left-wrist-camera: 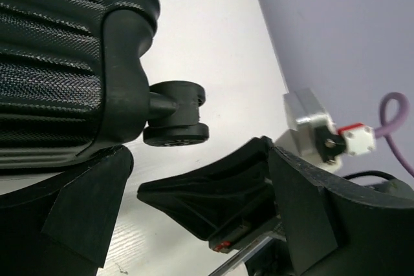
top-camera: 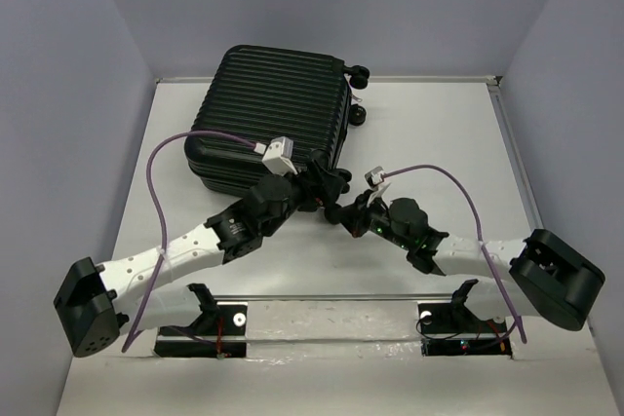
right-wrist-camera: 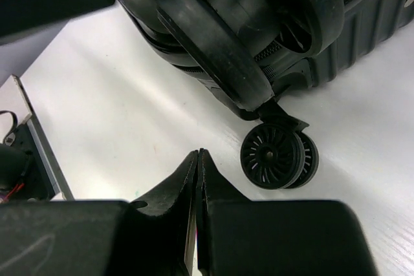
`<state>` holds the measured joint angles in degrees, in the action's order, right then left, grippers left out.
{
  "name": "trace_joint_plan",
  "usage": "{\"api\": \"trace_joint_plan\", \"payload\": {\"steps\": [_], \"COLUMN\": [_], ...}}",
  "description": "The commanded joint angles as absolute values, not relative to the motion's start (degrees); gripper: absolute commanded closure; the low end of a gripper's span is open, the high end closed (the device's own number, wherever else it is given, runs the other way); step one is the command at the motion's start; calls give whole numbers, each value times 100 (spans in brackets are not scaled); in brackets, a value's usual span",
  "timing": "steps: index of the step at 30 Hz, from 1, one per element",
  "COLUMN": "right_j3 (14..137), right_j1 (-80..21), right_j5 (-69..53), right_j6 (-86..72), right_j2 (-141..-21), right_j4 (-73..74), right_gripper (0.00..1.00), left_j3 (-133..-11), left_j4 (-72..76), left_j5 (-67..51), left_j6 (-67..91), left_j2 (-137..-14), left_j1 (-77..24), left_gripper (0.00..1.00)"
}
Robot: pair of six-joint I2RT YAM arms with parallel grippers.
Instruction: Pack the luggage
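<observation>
The luggage (top-camera: 273,104) is a black ribbed hard-shell suitcase lying closed at the back left of the table. My left gripper (top-camera: 320,187) is at its near right corner. In the left wrist view the left gripper (left-wrist-camera: 194,153) is open, just below the suitcase's corner (left-wrist-camera: 65,63) and a small black wheel (left-wrist-camera: 174,114). My right gripper (top-camera: 338,209) points at that corner. It is shut and empty in the right wrist view (right-wrist-camera: 199,154), just left of the wheel (right-wrist-camera: 278,156). Its shut tip (left-wrist-camera: 207,192) lies lower than my left fingers (left-wrist-camera: 84,211).
Two more wheels (top-camera: 359,94) stick out at the suitcase's far right side. Grey walls enclose the table on three sides. A metal strip (top-camera: 322,317) with the arm mounts runs along the near edge. Purple cables (top-camera: 161,192) loop over both arms.
</observation>
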<state>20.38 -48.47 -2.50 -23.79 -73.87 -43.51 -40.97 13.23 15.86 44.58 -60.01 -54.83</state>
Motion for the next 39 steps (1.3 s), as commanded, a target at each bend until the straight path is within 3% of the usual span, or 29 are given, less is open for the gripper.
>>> {"api": "trace_joint_plan", "payload": {"steps": [1,7,13,19,23,29,39], "right_j3": [1925,1784,1775,1898,1916,1802,2274], "right_j1": [-4896,-4896,-4896,-4896,-4642,-3692,-2672], "right_j5": [-211,-343,-360,-299,-438,-1264,-3239], "right_j6": [-2382,-2452,-2487,-2409,-2241,-2189,-2434], "right_j2": [-7190,-7137,-7251,-7865,-8278,-8709,-9553], "right_j4": [-4482,-4658,-4843,-5623,-6335,-7470,-7981], "right_gripper": [93,91,85,58,48,47,43], "left_j3": [-4665,-4948,-5010,-4992,-5071,-5194,-5361], "left_j4": [1274,1537,1968,2434,2566,2584,2619], "left_j5": [1969,1758,1687,1801,1863,1942,1951], "left_j6": [4597,4535,4658,4711,4641,4465,4272], "left_j2": [-6503,-7128,-7365,-7593,-7699,-7752,-7901], "left_j1": [-5476,-5476,-5476,-5476,-5476,-5476,-5476], "left_gripper": [2,4,14,32,48,61,61]}}
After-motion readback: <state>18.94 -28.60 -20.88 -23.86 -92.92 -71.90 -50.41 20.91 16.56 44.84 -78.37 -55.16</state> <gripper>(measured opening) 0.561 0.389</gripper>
